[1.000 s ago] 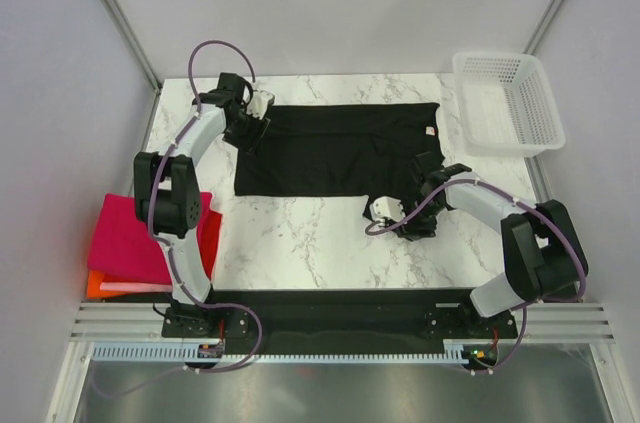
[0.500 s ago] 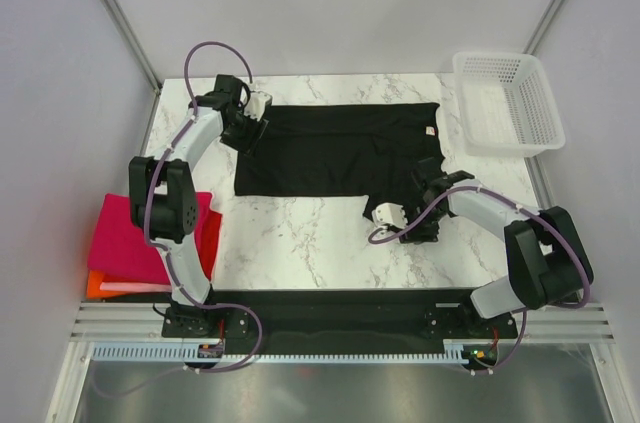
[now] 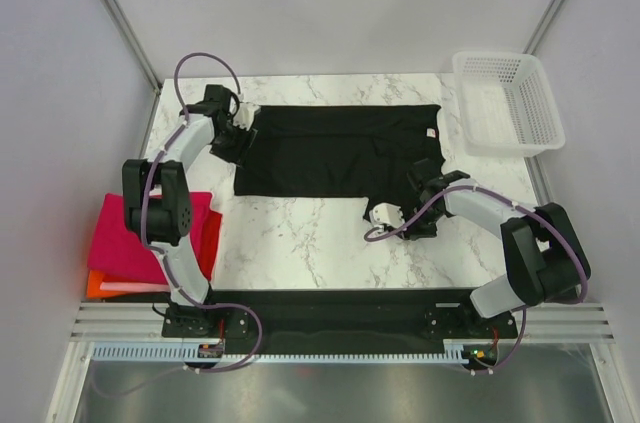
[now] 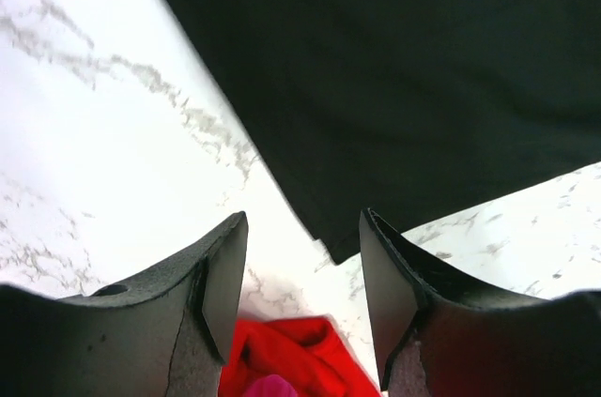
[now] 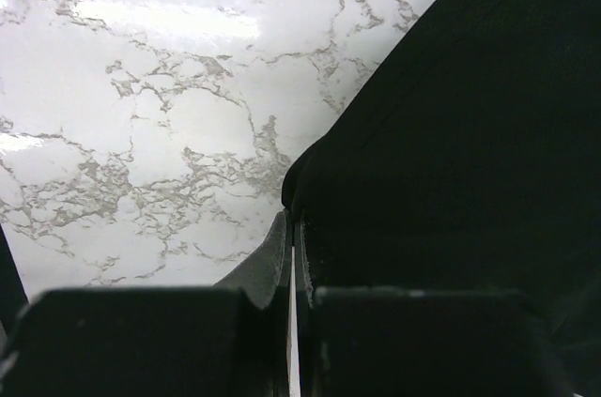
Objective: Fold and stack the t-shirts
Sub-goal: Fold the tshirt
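Presently on the marble counter (image 3: 300, 238):

- Black t-shirt (image 3: 340, 148): spread flat across the far half of the counter, a small label showing at its right end. Its near right part is covered by the right arm, so the outline there is hard to make out.
- Right gripper (image 3: 388, 215): at the shirt's near right edge, fingers pressed together and pinching a raised fold of the black cloth. In the wrist view, one finger merges with the dark fabric and only a thin slit separates the two.
- Left gripper (image 3: 236, 131): spread, holding nothing, poised over the shirt's left edge near the far left corner of the counter.
- Folded stack on the counter's near left corner: magenta-pink t-shirt (image 3: 125, 233) on top, red t-shirt (image 3: 211, 240) showing along its right side, orange t-shirt (image 3: 94, 286) only a sliver at the near corner. The left arm crosses over the stack.
- White mesh basket (image 3: 505, 103): at the far right corner.

Changes from a second ago: the right gripper stood spread and has now closed. The left gripper has shifted leftward. The shirt lies as before.
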`<state>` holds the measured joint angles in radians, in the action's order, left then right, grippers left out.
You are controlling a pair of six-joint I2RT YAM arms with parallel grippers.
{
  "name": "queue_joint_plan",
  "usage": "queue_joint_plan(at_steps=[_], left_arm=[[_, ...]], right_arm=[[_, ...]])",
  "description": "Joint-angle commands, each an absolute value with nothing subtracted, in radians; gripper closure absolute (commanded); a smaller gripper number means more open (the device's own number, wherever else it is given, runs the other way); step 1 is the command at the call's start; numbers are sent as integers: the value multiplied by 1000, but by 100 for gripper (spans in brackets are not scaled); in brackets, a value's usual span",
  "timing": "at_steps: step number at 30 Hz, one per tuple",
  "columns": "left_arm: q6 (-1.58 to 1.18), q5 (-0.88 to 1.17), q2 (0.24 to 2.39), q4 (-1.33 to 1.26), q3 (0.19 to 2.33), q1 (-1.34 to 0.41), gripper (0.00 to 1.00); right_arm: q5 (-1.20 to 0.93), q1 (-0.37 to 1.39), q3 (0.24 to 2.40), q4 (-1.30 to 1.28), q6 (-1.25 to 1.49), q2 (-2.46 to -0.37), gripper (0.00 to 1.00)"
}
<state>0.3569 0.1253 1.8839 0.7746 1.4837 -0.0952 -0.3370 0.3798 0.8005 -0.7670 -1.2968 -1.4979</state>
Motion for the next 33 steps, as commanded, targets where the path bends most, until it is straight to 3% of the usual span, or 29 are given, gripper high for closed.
queue_joint_plan(at_steps=[1,7,16,33], left_arm=[[391,133,1824,767,1451,-43,41],[419,186,1842,799,1413,-37,41],[433,169,1902,813,1399,-34,52],[446,178,1974,810,1365,-32,54]], right_arm=[[-319,383,801,-727,-1279,-1523,100],[-321,382,811,-707,-1235,-1529,100],[-296,383,842,-712,-1236,-1549,100],[-293,383,850,-712,-1221,-1569,100]])
